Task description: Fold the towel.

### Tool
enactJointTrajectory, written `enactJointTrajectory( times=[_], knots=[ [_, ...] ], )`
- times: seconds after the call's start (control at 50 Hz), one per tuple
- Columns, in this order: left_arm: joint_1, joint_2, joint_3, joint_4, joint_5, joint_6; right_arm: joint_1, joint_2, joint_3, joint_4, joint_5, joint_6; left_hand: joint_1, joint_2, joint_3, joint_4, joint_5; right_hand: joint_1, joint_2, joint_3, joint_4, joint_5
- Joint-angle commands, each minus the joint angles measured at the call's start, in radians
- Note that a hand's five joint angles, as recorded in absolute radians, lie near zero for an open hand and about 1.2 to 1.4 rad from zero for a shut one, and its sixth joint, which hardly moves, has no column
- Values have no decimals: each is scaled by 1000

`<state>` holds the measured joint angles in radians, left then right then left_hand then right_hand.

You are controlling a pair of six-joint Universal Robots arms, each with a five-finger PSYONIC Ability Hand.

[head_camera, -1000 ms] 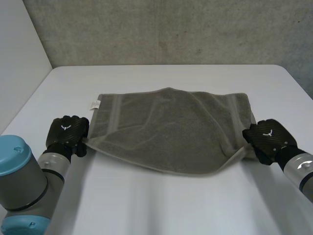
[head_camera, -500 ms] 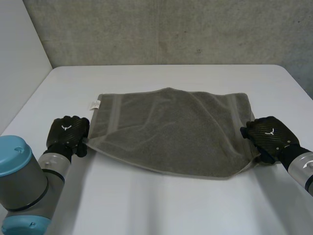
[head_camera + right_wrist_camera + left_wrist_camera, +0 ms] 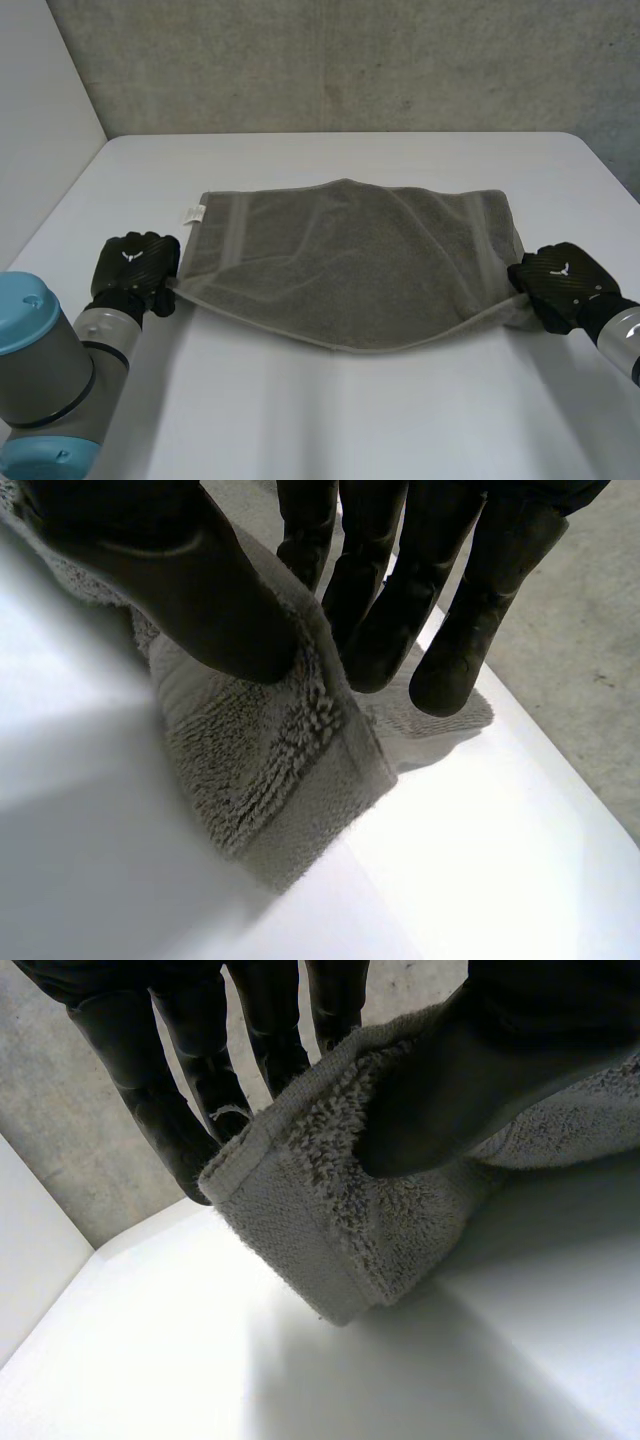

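Spotter: Hands first. Left robot hand (image 3: 133,268) pinches the towel (image 3: 350,255) at its near left corner, thumb against fingers. Right robot hand (image 3: 562,283) pinches the near right corner the same way.
Logger: Towel's position?
Spotter: Middle of the desk (image 3: 330,420). Near corners lifted, near edge sagging between them. Far edge flat, white label (image 3: 192,212) at far left corner.
Logger: Handling?
Spotter: Soft, limp, light terry, I'd judge. Not slippery, not fragile. Corners are the right hold; keep it taut or the middle droops.
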<state>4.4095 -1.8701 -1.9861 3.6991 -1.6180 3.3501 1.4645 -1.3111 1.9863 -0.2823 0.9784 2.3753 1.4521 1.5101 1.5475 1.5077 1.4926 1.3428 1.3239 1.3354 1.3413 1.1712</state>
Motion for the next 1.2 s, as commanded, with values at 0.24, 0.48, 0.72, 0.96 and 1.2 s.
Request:
enactJointTrajectory(
  times=[0.24,0.48,0.72,0.96,1.2],
  knots=[
    [30,267,-66,-154,6,58,-120,-328,19,233,-3,10,-56,-114,-151,-111,-271,53,72,61,55,51],
    [61,528,-163,-287,56,120,-317,-566,17,515,-124,-106,-56,-114,-151,-111,-271,53,72,61,55,51],
    [65,401,-99,-260,115,120,-266,-390,-64,460,-191,-117,-56,-114,-151,-111,-271,53,72,61,55,51],
    [27,-111,301,-251,101,120,97,180,-557,437,195,-108,-56,-114,-151,-111,-271,53,72,61,55,51],
    [1,-536,830,-367,64,127,191,576,-1059,402,290,34,-56,-114,-151,-111,-271,53,72,61,55,51]
  ],
)
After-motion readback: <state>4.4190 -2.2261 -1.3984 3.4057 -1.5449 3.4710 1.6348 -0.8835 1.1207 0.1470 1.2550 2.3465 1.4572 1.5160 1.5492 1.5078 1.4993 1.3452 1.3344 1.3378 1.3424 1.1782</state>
